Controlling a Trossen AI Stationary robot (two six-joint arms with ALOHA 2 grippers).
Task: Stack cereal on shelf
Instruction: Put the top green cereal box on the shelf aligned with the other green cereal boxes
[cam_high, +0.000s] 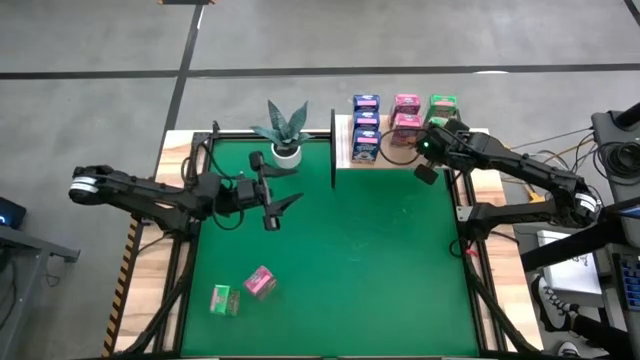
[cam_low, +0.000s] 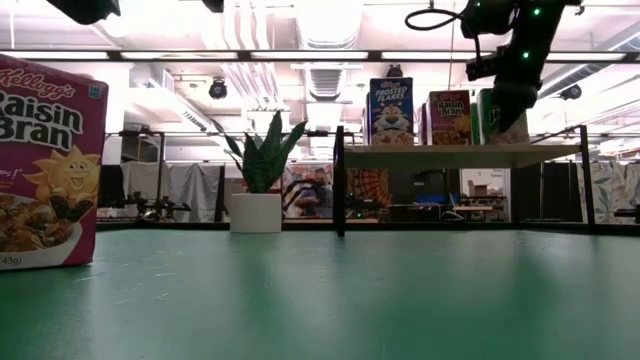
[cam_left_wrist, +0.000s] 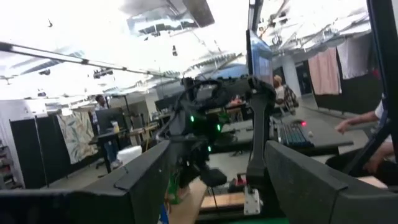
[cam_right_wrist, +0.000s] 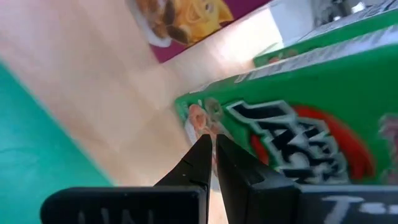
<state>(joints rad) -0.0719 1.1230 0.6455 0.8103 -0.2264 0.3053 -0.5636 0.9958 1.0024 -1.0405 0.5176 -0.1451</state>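
Observation:
The shelf (cam_high: 343, 152) is a light-wood board at the table's far edge, and it also shows in the low view (cam_low: 450, 155). Blue (cam_high: 366, 125), pink (cam_high: 406, 113) and green (cam_high: 443, 103) cereal boxes stand on it in columns. A pink box (cam_high: 260, 283) and a green box (cam_high: 225, 298) lie on the green mat near the near-left corner. The pink one looms at the left of the low view (cam_low: 45, 165). My right gripper (cam_right_wrist: 214, 152) is shut, its tips at the front face of a green box (cam_right_wrist: 298, 130) on the shelf. My left gripper (cam_high: 296, 186) hovers open over the mat's left half. My right gripper's shut fingertips (cam_right_wrist: 204, 152) point at the lower front corner of the green box (cam_right_wrist: 196, 115), which stands on the shelf board. Whether they touch the box I cannot tell.
A potted plant (cam_high: 284, 132) stands at the mat's far edge left of the shelf. The shelf's black upright (cam_high: 332, 148) rises between plant and boxes. The middle and right of the green mat (cam_high: 380, 260) lie bare. People and desks show in the room beyond.

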